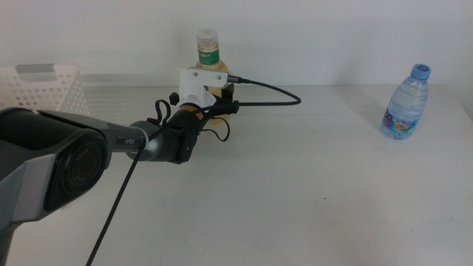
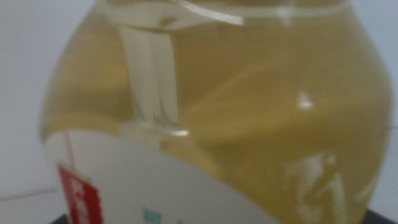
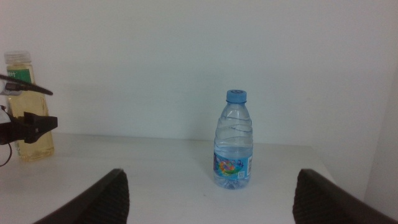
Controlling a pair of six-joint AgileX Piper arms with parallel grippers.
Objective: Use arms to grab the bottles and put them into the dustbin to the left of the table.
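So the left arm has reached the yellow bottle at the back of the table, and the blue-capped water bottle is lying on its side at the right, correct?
Not quite. The water bottle stands upright, as the middle view and the right wrist view show. The rest holds: the left end effector is at the yellow bottle.

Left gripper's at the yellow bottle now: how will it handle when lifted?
The yellow bottle looks nearly full, so probably heavy for its size. Its rounded, glossy wall may slip. Upright and tall, it could tip if the left gripper nudges it.

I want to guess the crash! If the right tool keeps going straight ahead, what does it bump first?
Probably the small water bottle. It stands upright between the right tool's open jaws, straight ahead, though how far is unclear.
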